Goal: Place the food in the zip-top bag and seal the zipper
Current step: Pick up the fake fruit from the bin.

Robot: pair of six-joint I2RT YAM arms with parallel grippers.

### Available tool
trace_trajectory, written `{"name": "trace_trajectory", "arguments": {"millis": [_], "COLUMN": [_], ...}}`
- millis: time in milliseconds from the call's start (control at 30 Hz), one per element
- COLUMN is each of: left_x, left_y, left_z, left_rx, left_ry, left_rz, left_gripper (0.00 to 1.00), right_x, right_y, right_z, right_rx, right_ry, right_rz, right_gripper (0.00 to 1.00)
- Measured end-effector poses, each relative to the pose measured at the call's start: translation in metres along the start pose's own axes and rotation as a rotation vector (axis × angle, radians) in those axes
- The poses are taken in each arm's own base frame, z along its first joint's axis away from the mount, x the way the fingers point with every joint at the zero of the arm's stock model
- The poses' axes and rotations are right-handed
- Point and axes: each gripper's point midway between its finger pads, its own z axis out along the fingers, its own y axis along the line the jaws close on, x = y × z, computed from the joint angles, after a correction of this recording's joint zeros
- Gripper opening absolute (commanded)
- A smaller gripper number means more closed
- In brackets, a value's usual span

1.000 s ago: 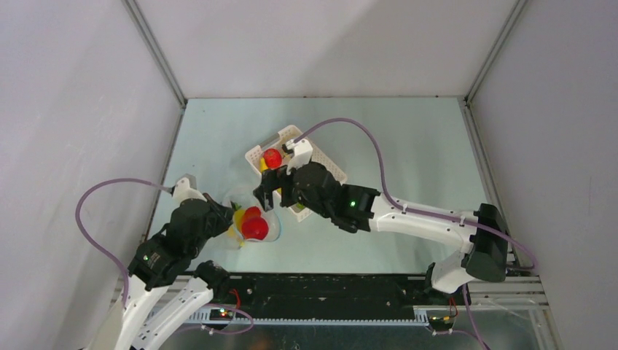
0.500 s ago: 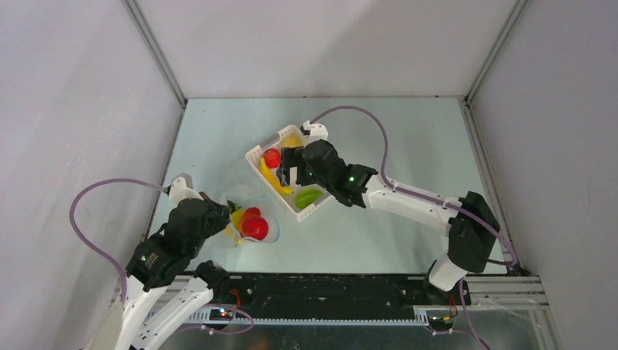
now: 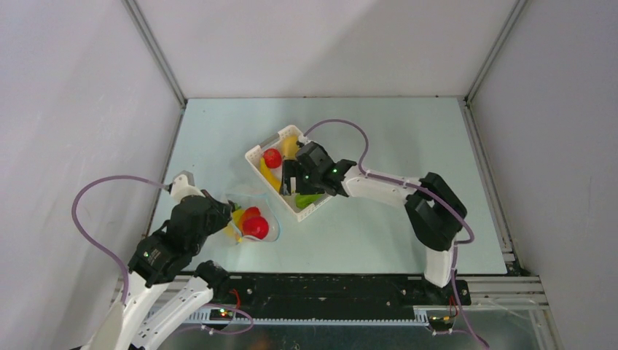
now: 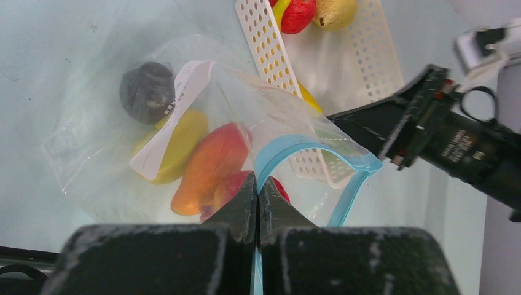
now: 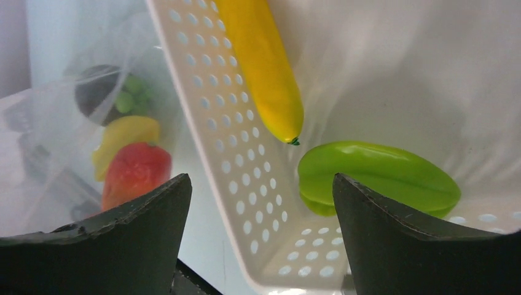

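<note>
Your zip-top bag lies on the desk at the near left, just beside the white slotted basket, with the mango, lemon and dark round piece inside. Your left gripper is pressed together on the light-blue zipper, pinching the mouth edge. Your right gripper is spread wide, straddling the basket's perforated wall. The green piece sits just by the inner finger, and the banana lies ahead between the fingers.

Pale green table, plain grey walls
</note>
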Motion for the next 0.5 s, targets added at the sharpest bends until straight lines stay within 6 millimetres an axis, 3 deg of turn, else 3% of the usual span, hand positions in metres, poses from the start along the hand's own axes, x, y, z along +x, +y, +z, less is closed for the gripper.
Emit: {"name": "trace_trajectory", "arguments": {"millis": [133,500], "left_x": [0.0,0.0], "left_y": [0.0,0.0], "left_z": [0.0,0.0], "left_rx": [0.001,0.0], "left_ry": [-0.001,-0.001], "left_rz": [0.0,0.0], "left_gripper": [0.0,0.0], "right_x": [0.02,0.01], "right_y": [-0.01,-0.012], "right_z": [0.024,0.028], "right_rx": [0.033,0.05], "right_ry": [0.089,0.082], "right_rz": [0.032,0.092], "right_gripper": [0.88,0.87]}}
